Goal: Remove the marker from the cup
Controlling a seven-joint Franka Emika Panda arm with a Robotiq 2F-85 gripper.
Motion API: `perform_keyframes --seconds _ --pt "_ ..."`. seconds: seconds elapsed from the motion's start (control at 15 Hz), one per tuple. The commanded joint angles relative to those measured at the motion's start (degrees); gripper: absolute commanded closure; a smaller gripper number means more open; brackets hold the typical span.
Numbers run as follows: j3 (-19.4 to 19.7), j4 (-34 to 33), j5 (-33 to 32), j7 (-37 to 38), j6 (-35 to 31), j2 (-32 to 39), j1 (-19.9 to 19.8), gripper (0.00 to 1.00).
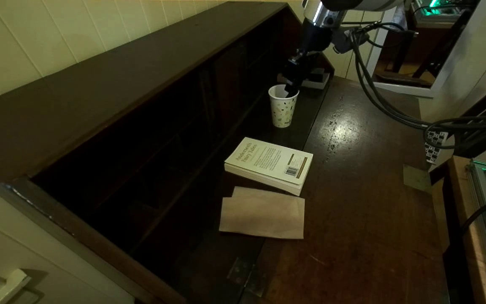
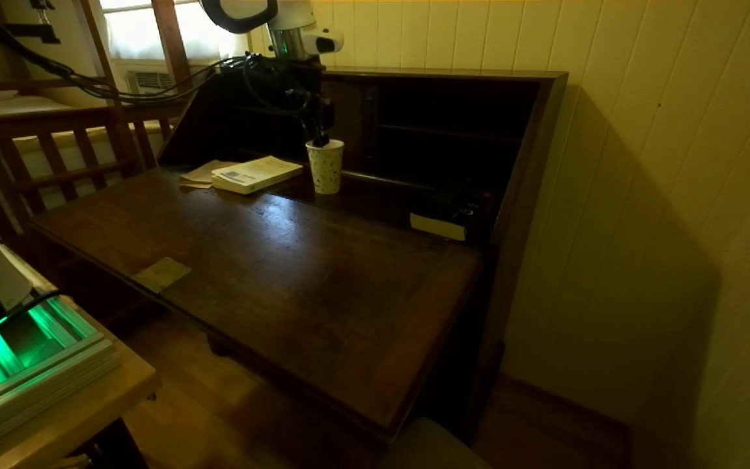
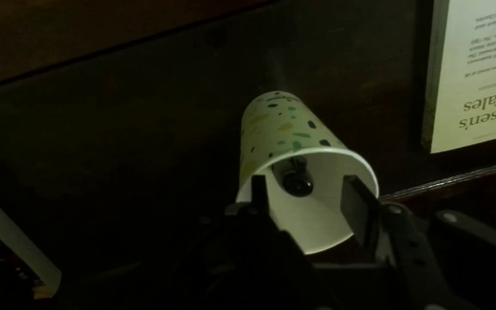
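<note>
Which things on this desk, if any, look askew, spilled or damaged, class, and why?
No spill shows, and the cup stands upright. Two mild oddities: the tan paper beside the white book lies in uneven, misaligned layers, and the desktop looks scuffed where light glints, perhaps just wear.

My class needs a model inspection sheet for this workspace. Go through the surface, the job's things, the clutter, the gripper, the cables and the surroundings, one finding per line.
Surface: dark wooden desk, its top worn and reflecting light.
Job's things: speckled cup upright on the desk; marker inside it, mostly hidden, a dark rounded end showing in the wrist view.
Clutter: pale book and brown paper to one side of the cup, dark book to the other.
Gripper: open at the cup's mouth, fingers apart, holding nothing.
Cables: hang looped from the arm; none seen touching the cup.
Surroundings: panelled wall, bright window, green-lit frame nearby.
</note>
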State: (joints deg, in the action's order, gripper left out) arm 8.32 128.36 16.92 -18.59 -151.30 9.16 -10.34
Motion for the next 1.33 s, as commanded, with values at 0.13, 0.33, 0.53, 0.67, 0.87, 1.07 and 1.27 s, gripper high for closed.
perform_keyframes --seconds 0.13,0.33,0.53,0.67,0.87,1.07,1.27 --pt "-0.99 -0.65 -0.57 1.09 -0.89 1.35 -0.78 0.97" --pt "-0.88 -0.75 -0.90 1.38 -1.09 1.52 -0.75 0.94" --pt "-0.86 -0.80 -0.87 1.56 -0.77 1.05 -0.76 0.94" --pt "-0.90 -0.61 -0.67 1.36 -0.31 -0.06 -0.81 0.94" --pt "-0.78 -0.64 -0.74 1.48 0.78 -1.33 -0.86 0.94" --pt "-0.85 -0.66 0.19 0.79 1.77 -2.85 -1.02 0.94" --pt "-0.68 -0.51 0.75 0.35 2.76 -4.92 -1.00 0.94"
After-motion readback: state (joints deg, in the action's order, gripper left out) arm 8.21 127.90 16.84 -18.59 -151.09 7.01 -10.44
